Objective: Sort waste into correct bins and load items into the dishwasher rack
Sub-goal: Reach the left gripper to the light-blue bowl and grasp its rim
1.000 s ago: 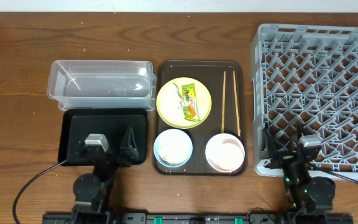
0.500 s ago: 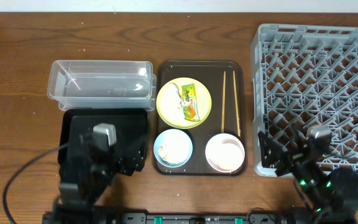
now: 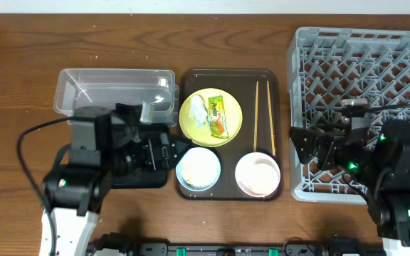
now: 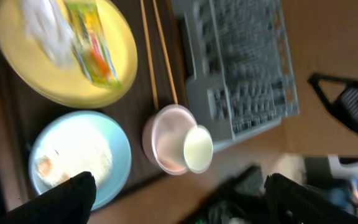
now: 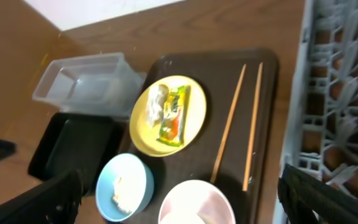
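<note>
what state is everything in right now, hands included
clear tub, upright, empty
black tray, empty where visible
yellow plate, holding wrapper and tissue
blue bowl, upright, food scraps inside
pinkish bowl, upright, white cup inside
chopsticks, side by side on the brown tray
rack, empty where visible
left hand, open, empty
right hand, open, empty

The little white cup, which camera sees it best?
The left wrist view: the cup stands out inside the pinkish bowl. Overhead, it blends into the bowl's white. The right wrist view cuts that bowl off at the bottom edge.
</note>
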Controlling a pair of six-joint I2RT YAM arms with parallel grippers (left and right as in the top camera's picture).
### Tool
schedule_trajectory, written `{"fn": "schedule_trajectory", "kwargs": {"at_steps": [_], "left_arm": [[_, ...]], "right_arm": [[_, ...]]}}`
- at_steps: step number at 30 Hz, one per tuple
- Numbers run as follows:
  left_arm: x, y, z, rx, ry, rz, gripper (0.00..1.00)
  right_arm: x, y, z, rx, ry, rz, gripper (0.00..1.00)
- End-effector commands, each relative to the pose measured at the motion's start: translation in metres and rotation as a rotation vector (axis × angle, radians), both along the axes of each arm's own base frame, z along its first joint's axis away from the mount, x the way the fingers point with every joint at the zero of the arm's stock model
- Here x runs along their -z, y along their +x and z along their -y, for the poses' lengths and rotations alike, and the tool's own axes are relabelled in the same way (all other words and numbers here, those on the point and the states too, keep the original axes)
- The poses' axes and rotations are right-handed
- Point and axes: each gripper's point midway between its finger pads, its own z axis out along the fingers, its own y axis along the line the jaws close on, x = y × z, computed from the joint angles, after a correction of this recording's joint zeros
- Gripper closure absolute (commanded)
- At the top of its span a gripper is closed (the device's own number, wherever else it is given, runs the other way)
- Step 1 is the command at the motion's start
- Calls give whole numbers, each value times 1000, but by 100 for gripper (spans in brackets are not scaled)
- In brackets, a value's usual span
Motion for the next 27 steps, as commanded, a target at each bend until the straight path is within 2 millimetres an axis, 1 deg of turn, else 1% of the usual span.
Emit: {"fn": "schedule_trajectory", "kwargs": {"at_steps": [1, 3, 6, 8, 10, 13, 15, 17, 20, 22, 24, 27], "left_arm": [[9, -11, 19, 76, 33, -52, 11], [29, -13, 20, 64, 158, -68, 11], [59, -10, 15, -2, 376, -72, 11], [76, -7, 11, -64, 492, -84, 12], [90, -5, 17, -83, 567, -91, 12], [110, 0, 41, -43, 603, -91, 17], [129, 4, 58, -5, 622, -99, 24], [147, 7, 67, 16, 645, -117, 30], [172, 13, 74, 16, 672, -154, 38], [184, 16, 76, 17, 683, -170, 43], [193, 18, 79, 18, 690, -181, 49], [203, 18, 80, 26, 698, -198, 60]], "right_arm": [[-9, -3, -6, -44, 19, 19, 1], [-10, -2, -6, -43, 19, 21, 1], [-9, -3, -6, -43, 19, 18, 1], [-9, -3, -6, -43, 19, 18, 1], [-8, -3, -6, -43, 19, 16, 1], [-7, -4, -6, -44, 19, 8, 1], [-5, -5, -6, -44, 19, -2, 1], [-3, -7, -6, -43, 19, -13, 1], [0, -10, -6, -43, 19, -34, 1], [3, -12, -6, -42, 18, -50, 1], [5, -13, -6, -42, 18, -59, 1], [6, -14, -5, -39, 16, -64, 1]]}}
